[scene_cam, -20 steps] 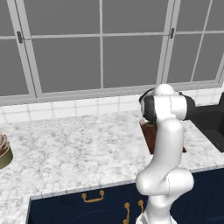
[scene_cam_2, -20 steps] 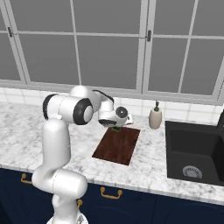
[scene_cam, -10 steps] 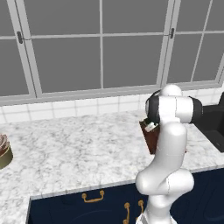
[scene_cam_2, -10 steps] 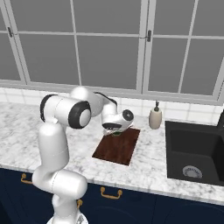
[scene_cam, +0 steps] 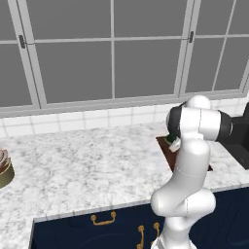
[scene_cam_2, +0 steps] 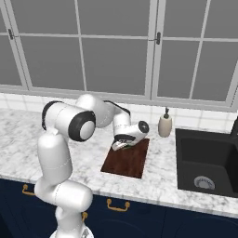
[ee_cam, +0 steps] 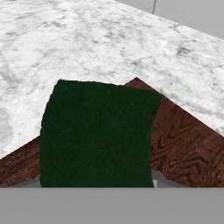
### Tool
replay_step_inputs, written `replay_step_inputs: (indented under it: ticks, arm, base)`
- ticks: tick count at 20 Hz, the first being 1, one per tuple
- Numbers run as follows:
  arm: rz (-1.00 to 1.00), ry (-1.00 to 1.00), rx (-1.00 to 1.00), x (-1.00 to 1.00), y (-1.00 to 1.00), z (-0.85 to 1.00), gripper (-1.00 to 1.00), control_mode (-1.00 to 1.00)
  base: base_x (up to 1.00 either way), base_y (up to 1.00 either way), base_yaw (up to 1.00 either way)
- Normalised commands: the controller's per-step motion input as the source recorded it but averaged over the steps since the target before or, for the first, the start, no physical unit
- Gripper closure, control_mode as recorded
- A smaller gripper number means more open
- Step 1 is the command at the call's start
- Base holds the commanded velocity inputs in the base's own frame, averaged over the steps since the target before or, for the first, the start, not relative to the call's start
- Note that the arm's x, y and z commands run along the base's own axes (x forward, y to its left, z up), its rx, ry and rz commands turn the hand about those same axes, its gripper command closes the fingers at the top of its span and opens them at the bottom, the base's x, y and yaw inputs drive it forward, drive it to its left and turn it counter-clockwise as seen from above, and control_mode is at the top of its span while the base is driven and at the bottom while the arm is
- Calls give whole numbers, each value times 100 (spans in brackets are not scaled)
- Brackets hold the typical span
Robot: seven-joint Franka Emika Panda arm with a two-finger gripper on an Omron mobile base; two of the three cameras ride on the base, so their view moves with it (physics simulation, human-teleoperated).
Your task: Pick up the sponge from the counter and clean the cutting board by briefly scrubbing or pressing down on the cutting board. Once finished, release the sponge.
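My gripper (scene_cam_2: 122, 145) is shut on the sponge (scene_cam_2: 121, 146), a small dark green block. It hangs low over the far left corner of the cutting board (scene_cam_2: 128, 161), a dark reddish-brown wooden rectangle on the marbled counter (scene_cam_2: 88, 155). In the hand view the board's corner (ee_cam: 188, 146) shows just past the sponge, with white counter (ee_cam: 87, 39) beyond it. Whether the sponge touches the wood I cannot tell. In the left base view the arm hides most of the board (scene_cam: 168, 148), and a bit of the green sponge (scene_cam: 171, 140) peeks out.
A beige soap dispenser (scene_cam_2: 165, 125) stands just behind the board's right end. A black sink (scene_cam_2: 207, 160) lies to the right of it. A round pot (scene_cam: 4, 170) sits at the counter's far left. Windows and a tiled ledge close the back.
The hand has come down with the sponge, from above the board's far edge to low over its far left corner.
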Motion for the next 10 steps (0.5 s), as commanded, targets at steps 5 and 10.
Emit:
replay_step_inputs:
  ticks: [5,10]
  arm:
    - [0,-1,0,-100,-12,-48,100,-100]
    - [0,-2,0,-100,-27,-54,100,-100]
  base:
    - [0,0,0]
    - [0,0,0]
